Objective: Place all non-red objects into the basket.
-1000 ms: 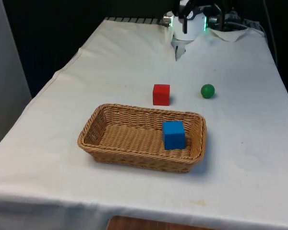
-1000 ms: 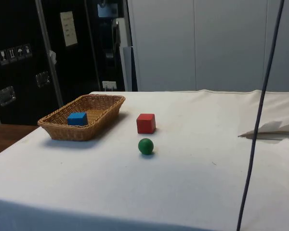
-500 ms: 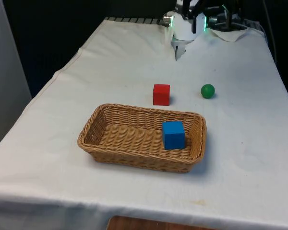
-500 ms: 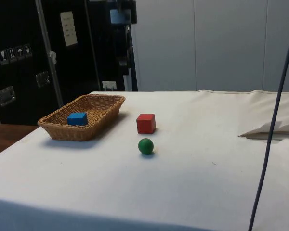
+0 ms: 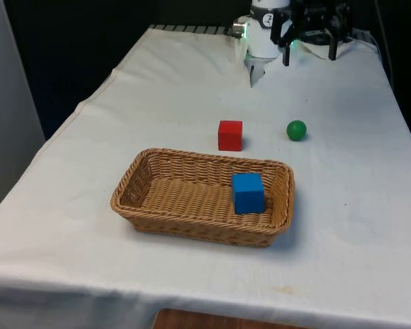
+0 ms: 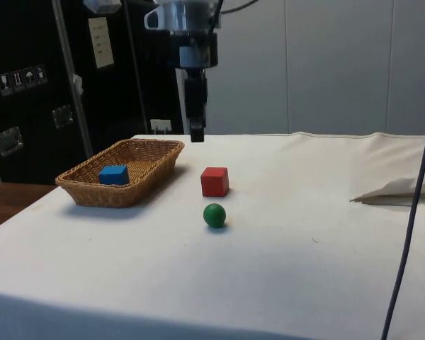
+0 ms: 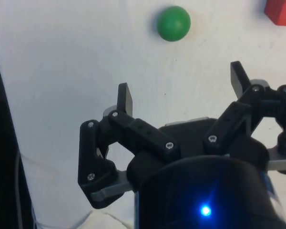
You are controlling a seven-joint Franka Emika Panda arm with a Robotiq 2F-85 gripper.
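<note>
The gripper hung high over the table near the green ball with its two black fingers spread wide apart and nothing between them. A second before, hardly any of it could be seen from the side; now the arm had swung in and the gripper hung well above the cloth, nearer than the red cube. In the front view the gripper had come lower and toward that view's right, above the white cloth.

Nothing on the table had shifted. The blue cube lay inside the wicker basket, at its end on the front view's right. The green ball sat on the cloth, apart from the red cube and outside the basket.
</note>
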